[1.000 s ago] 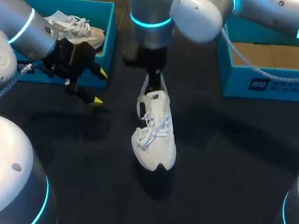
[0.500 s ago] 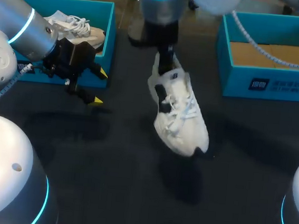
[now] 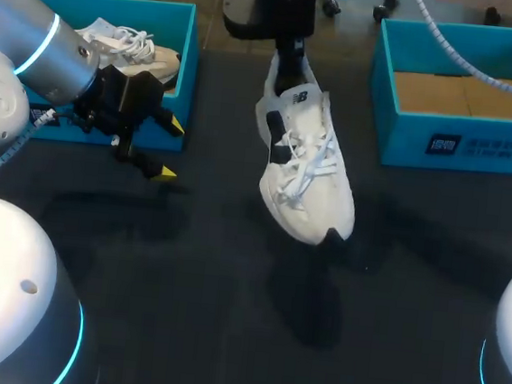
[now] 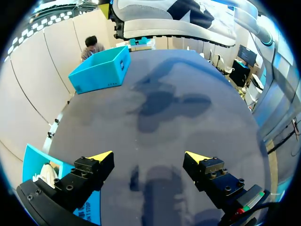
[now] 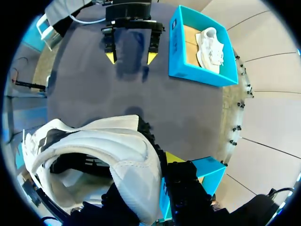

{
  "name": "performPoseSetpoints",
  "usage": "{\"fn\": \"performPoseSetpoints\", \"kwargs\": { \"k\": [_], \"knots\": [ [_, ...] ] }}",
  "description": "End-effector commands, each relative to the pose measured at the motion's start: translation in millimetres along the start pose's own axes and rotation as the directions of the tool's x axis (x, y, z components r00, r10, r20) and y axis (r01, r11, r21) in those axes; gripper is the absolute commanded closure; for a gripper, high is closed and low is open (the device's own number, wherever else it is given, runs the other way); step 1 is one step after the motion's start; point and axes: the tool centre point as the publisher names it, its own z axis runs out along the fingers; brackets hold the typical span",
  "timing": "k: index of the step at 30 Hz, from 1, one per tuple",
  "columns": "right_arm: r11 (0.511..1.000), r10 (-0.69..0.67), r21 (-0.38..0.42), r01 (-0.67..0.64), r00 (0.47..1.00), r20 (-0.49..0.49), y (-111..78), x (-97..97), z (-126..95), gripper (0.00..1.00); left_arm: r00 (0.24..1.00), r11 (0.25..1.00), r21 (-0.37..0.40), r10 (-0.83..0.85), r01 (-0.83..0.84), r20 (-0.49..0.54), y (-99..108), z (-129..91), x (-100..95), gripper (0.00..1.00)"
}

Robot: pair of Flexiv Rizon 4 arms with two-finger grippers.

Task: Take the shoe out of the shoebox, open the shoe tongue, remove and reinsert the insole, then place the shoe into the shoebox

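Lower the shoe (image 3: 304,160), clamped at the heel in the right gripper (image 3: 287,72) and hanging toe-down above mid-table, flat onto the table (image 3: 185,267); bring the left gripper (image 4: 149,156), spread wide beside the left shoebox (image 3: 190,49), to the tongue.

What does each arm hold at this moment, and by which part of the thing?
The right jaws grip the white shoe at its heel end; the left jaws are open and hold nothing.
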Motion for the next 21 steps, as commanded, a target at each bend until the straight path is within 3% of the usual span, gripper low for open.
{"fn": "performPoseSetpoints", "kwargs": {
  "k": [1,12,16,21],
  "knots": [
    [1.000,0.001,0.002,-0.001,1.000,-0.002,0.5,-0.9,-0.8,1.00,1.000,1.000,-0.002,0.001,-0.001,-0.001,0.1,-0.4,0.0,0.00],
    [1.000,0.001,0.002,-0.001,1.000,-0.002,0.5,-0.9,-0.8,1.00,1.000,1.000,-0.002,0.001,-0.001,-0.001,0.1,-0.4,0.0,0.00],
    [0.999,-0.036,-0.013,0.036,0.999,0.006,-16.0,-7.0,6.3,1.00,1.000,1.000,-0.002,0.001,-0.001,-0.001,0.1,-0.4,0.0,0.00],
    [0.991,-0.129,-0.035,0.131,0.991,0.037,-54.9,-15.6,8.1,1.00,1.000,1.000,-0.002,0.001,-0.001,-0.001,0.1,-0.4,0.0,0.00]
  ]
}}
